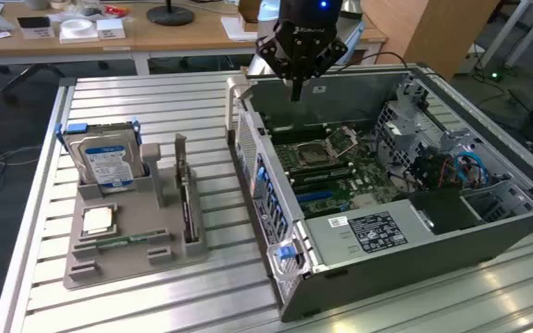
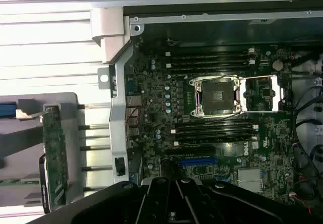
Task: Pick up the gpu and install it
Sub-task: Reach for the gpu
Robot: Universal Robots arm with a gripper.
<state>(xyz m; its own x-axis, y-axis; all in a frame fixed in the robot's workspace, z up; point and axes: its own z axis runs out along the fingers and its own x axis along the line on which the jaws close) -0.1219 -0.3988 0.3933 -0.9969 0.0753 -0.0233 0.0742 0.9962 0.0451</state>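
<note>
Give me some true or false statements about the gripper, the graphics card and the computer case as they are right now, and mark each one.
1. The black gripper hangs shut and empty above the open grey metal computer case. True.
2. The thin dark expansion card with the silver bracket sits in the motherboard. False: it stands on edge in the grey plastic holder beside the case.
3. The silver blue-labelled hard drive stands in that holder. True.
4. The motherboard's processor socket is clamped closed. False: its metal frame is flipped open.
</note>
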